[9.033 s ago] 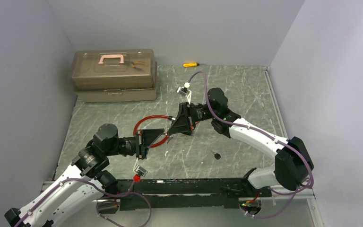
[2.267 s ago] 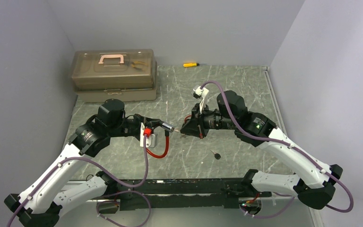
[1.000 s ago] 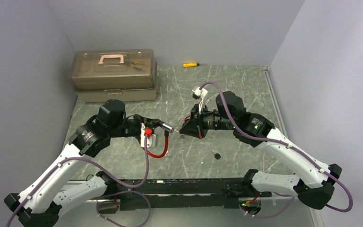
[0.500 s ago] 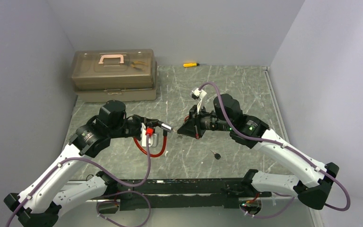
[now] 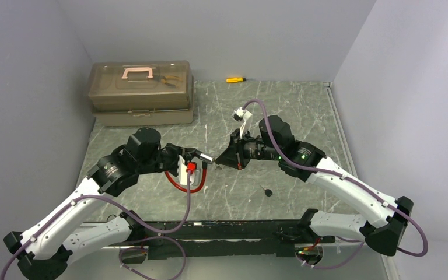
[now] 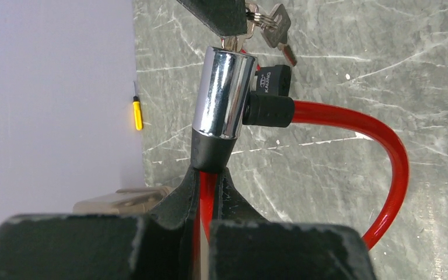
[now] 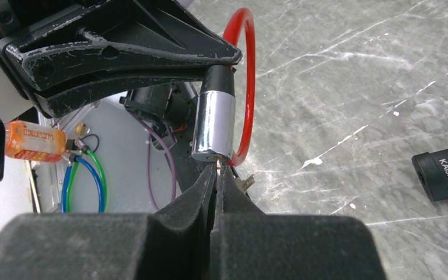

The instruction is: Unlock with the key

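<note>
The lock is a red cable with a chrome cylinder. My left gripper is shut on the cable just below the cylinder's black collar and holds it above the table. The cable's black end plug sits in the cylinder's side. My right gripper is shut on the key, whose tip meets the keyhole in the cylinder; I cannot tell how deep it is. Spare keys hang beside it. In the top view the cylinder lies between the tips of the left gripper and right gripper.
A small black cap marked KAIJING lies on the table, also in the top view. A brown toolbox stands at the back left. A yellow screwdriver lies at the back wall.
My right gripper has moved left with the key, closer to the cylinder. My left arm shifted slightly right, and the cable loop swung under it.
</note>
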Robot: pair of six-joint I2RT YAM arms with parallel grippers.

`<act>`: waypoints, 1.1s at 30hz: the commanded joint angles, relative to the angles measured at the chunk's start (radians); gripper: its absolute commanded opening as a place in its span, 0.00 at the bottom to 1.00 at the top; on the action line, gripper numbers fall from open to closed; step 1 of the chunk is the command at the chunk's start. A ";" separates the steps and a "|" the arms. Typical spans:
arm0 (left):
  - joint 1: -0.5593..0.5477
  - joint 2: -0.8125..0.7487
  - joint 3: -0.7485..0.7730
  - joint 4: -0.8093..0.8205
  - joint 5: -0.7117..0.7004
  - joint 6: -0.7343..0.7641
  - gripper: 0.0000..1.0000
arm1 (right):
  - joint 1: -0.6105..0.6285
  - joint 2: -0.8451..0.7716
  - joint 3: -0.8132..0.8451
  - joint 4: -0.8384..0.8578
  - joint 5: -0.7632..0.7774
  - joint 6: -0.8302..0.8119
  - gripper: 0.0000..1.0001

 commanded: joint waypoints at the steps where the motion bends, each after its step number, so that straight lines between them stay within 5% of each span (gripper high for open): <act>1: -0.073 0.003 0.039 0.134 0.068 -0.009 0.00 | 0.003 0.024 -0.003 0.110 0.011 0.016 0.00; 5: -0.083 0.019 0.057 0.144 0.050 -0.058 0.00 | 0.002 0.030 0.009 0.081 0.022 -0.002 0.02; 8: -0.083 0.025 0.060 0.132 0.012 -0.079 0.00 | -0.013 0.001 0.051 0.021 0.039 -0.045 0.41; 12: -0.083 0.023 0.051 0.110 -0.019 -0.105 0.00 | -0.055 -0.048 0.077 -0.008 0.022 -0.082 0.58; 33: -0.084 0.032 0.069 0.092 -0.067 -0.133 0.00 | -0.060 0.071 0.177 -0.122 -0.169 -0.156 0.62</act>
